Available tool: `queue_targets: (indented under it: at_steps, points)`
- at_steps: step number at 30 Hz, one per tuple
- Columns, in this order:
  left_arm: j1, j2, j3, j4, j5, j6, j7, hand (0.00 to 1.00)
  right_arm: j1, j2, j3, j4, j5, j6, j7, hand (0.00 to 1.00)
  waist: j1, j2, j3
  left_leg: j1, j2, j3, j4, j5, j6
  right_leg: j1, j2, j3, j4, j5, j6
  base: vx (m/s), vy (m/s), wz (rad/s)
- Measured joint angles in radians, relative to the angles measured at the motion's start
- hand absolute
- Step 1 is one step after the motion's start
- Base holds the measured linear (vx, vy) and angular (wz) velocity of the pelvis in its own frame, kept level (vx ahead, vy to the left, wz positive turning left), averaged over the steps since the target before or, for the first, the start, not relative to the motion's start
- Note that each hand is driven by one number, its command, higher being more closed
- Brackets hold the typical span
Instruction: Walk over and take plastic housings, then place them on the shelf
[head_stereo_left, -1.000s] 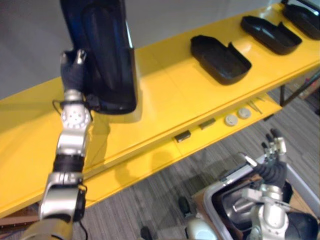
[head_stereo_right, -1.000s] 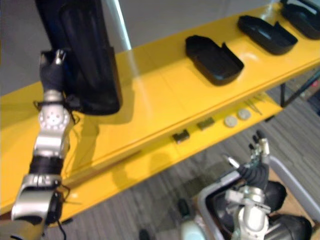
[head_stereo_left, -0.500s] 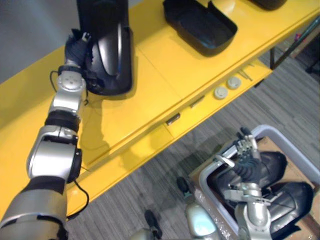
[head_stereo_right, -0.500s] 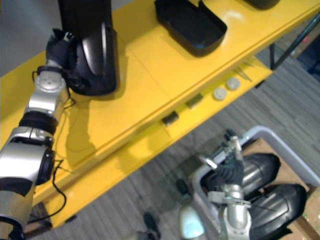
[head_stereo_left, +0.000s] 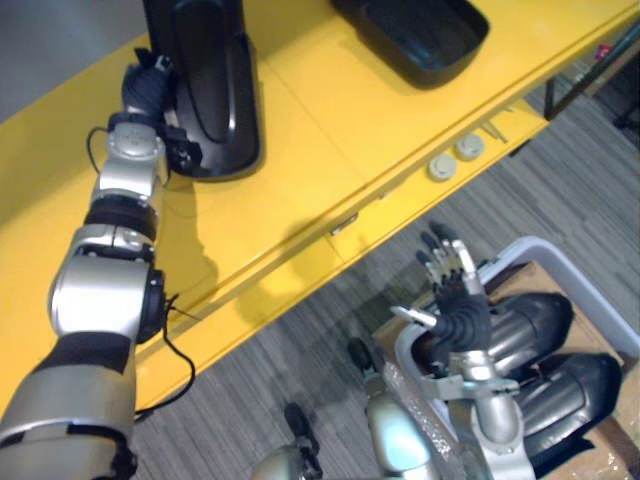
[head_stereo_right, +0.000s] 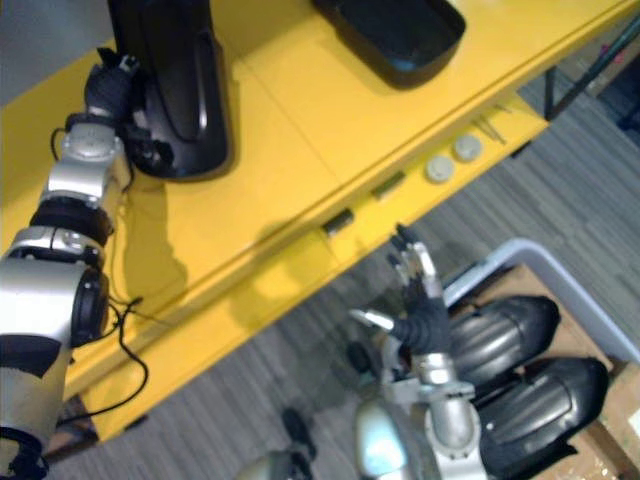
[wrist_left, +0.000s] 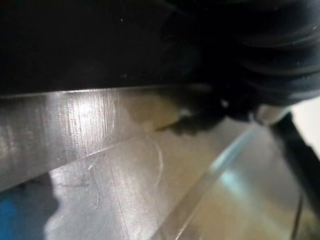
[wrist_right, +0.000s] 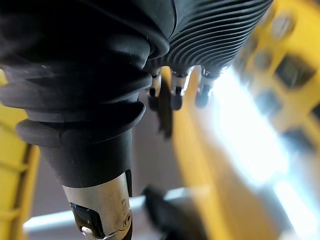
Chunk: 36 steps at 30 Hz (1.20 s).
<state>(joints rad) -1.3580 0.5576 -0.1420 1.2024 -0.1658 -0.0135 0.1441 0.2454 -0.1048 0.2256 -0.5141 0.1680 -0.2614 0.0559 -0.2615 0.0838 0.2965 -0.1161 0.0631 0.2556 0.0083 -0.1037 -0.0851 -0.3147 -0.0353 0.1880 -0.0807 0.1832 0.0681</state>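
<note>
A long black plastic housing (head_stereo_left: 205, 85) stands on the yellow shelf (head_stereo_left: 320, 140) at the upper left. My left hand (head_stereo_left: 148, 88) is at its left edge, fingers curled round the rim; the left wrist view has the dark housing (wrist_left: 100, 45) just above the shelf surface. A second black housing (head_stereo_left: 420, 30) sits further right on the shelf. My right hand (head_stereo_left: 455, 290) is open with straight fingers, above the near end of a grey bin (head_stereo_left: 585, 297). Two more black housings (head_stereo_left: 530, 330) lie in that bin.
Two small round discs (head_stereo_left: 453, 158) and small dark clips (head_stereo_right: 338, 220) lie on the shelf's lower front ledge. Grey carpet floor runs between the shelf and the bin. A dark metal frame leg (head_stereo_left: 585, 70) stands at the upper right.
The view has tilted down. My left hand has brought the housing from the air down upright onto the shelf. My right hand has moved sideways and slightly down over the bin with fingers spread.
</note>
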Motion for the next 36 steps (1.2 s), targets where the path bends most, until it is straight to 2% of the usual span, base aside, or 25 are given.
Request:
queue_targets:
  at_steps: [1, 2, 5, 9, 13, 18, 26, 29, 31, 34, 36]
  points:
    - [0.000, -0.003, 0.000, 0.000, 0.006, 0.000, 0.000, 1.00, -0.012, -0.005, 0.014, 0.000, 0.015, 0.000, 0.009, 0.00, 0.002, 0.000, 0.000, -0.004, -0.002, -0.002, 0.000, 0.002, 0.002, -0.001, -0.002, -0.003, 0.000, 0.000, 0.000, -0.01, -0.005, 0.29]
    - [-0.003, -0.010, -0.001, 0.000, 0.009, 0.000, 0.000, 0.00, -0.031, -0.016, 0.039, 0.001, 0.031, 0.000, 0.018, 0.00, 0.005, -0.001, 0.002, -0.010, -0.005, -0.011, -0.001, 0.006, 0.004, -0.002, -0.008, -0.018, 0.000, 0.000, 0.000, -0.01, -0.004, 0.25]
    - [-0.039, -0.019, -0.024, 0.001, 0.010, 0.001, 0.001, 0.00, -0.054, -0.021, 0.081, 0.004, 0.054, 0.000, 0.032, 0.00, 0.016, -0.014, 0.011, -0.022, -0.011, -0.040, -0.001, 0.014, 0.008, -0.001, -0.019, -0.042, 0.000, 0.000, 0.000, -0.01, -0.005, 0.27]
    - [-0.048, -0.020, -0.029, 0.005, 0.018, 0.020, 0.002, 0.00, -0.050, -0.021, 0.090, 0.017, 0.054, 0.001, 0.035, 0.00, 0.032, -0.016, 0.013, -0.023, -0.014, -0.055, -0.003, 0.015, 0.008, 0.004, -0.023, -0.052, 0.000, 0.001, 0.000, 0.01, -0.009, 0.10]
    - [-0.047, -0.020, -0.029, 0.006, 0.019, 0.038, -0.003, 0.00, -0.048, -0.030, 0.093, 0.031, 0.054, 0.001, 0.036, 0.00, 0.033, -0.018, 0.014, -0.009, -0.015, -0.055, -0.004, 0.015, 0.009, 0.019, -0.025, -0.054, 0.000, 0.001, 0.000, 0.01, -0.004, 0.03]
    - [-0.061, -0.018, -0.032, 0.005, 0.019, 0.038, -0.041, 0.00, -0.026, -0.032, 0.094, 0.060, 0.054, 0.001, 0.037, 0.00, 0.034, -0.024, 0.015, 0.010, -0.019, -0.057, -0.003, 0.015, 0.009, 0.041, -0.029, -0.055, 0.000, 0.001, 0.000, -0.01, -0.008, 0.02]
    - [-0.061, -0.018, -0.038, -0.015, 0.003, 0.038, -0.053, 0.00, -0.039, -0.033, 0.087, 0.075, 0.054, 0.002, 0.037, 0.00, 0.031, -0.025, 0.014, 0.012, -0.018, -0.055, 0.000, 0.015, 0.009, 0.042, -0.028, -0.050, 0.000, 0.003, 0.004, -0.01, -0.007, 0.00]
    - [-0.058, -0.021, -0.063, -0.129, -0.031, 0.037, -0.049, 0.00, -0.076, -0.033, 0.071, 0.109, 0.048, 0.004, 0.034, 0.00, 0.034, -0.029, 0.012, 0.029, -0.017, -0.055, -0.002, 0.015, 0.009, 0.061, -0.028, -0.053, 0.000, 0.003, 0.004, 0.00, 0.000, 0.00]
    - [-0.018, -0.021, -0.070, -0.329, -0.030, 0.024, -0.035, 0.00, -0.118, -0.033, 0.027, 0.134, 0.014, 0.004, 0.027, 0.00, 0.043, -0.034, 0.008, 0.049, -0.015, -0.057, -0.002, 0.015, 0.009, 0.089, -0.028, -0.068, 0.000, 0.003, 0.004, 0.00, -0.003, 0.06]
    - [0.151, -0.043, -0.059, -0.681, -0.013, -0.053, 0.012, 0.00, -0.158, -0.038, -0.072, 0.165, -0.091, 0.004, -0.019, 0.00, 0.067, -0.041, -0.027, 0.066, -0.010, -0.087, 0.000, 0.014, 0.009, 0.121, -0.026, -0.100, -0.001, 0.002, 0.005, 0.01, -0.006, 0.21]
    - [0.307, -0.089, -0.005, -0.840, -0.008, -0.074, 0.035, 0.00, -0.165, -0.043, -0.150, 0.170, -0.157, 0.005, -0.051, 0.00, 0.093, -0.041, -0.060, 0.098, -0.003, -0.101, -0.007, 0.015, 0.009, 0.151, -0.020, -0.118, -0.001, 0.002, 0.005, 0.02, 0.001, 0.25]
